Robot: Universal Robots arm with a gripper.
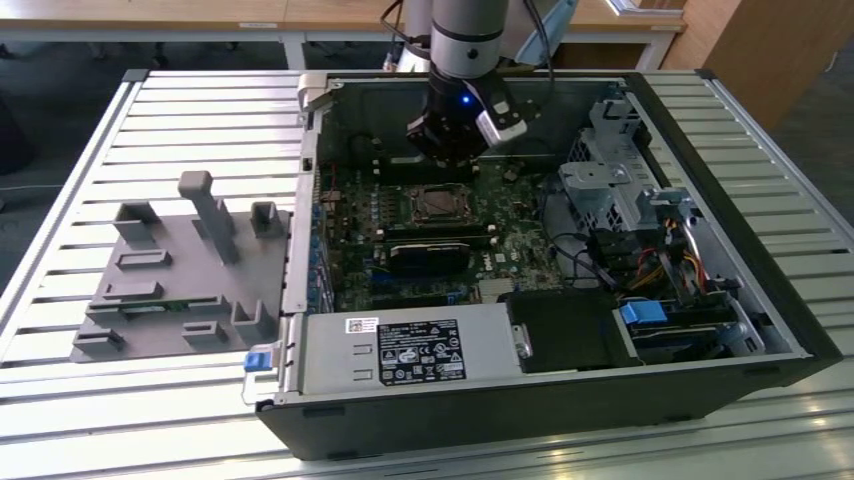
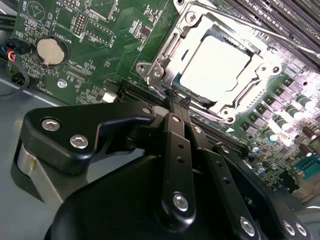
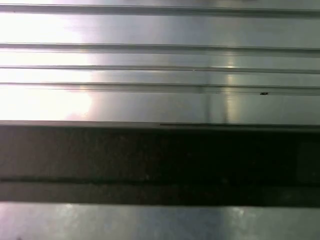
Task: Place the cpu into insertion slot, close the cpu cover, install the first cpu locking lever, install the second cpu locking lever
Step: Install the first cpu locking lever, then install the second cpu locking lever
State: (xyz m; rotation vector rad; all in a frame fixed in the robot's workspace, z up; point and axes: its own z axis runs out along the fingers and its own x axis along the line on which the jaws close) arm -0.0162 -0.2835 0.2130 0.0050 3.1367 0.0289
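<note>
A slatted metal counter (image 1: 80, 130) is lit brightly; wooden furniture (image 1: 747, 50) is seen behind it, above a dark floor (image 1: 827, 130).

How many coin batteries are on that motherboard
1. The coin battery sits in its round holder on the green motherboard in the second wrist view, apart from the cpu; the gripper may hide others.

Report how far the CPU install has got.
Done: the cpu sits in the insertion slot, and the cpu cover looks lowered around it. In hand: nothing that shows; the gripper is beside the socket, fingers together. Left: I cannot tell from the second wrist view whether either locking lever is latched.
</note>
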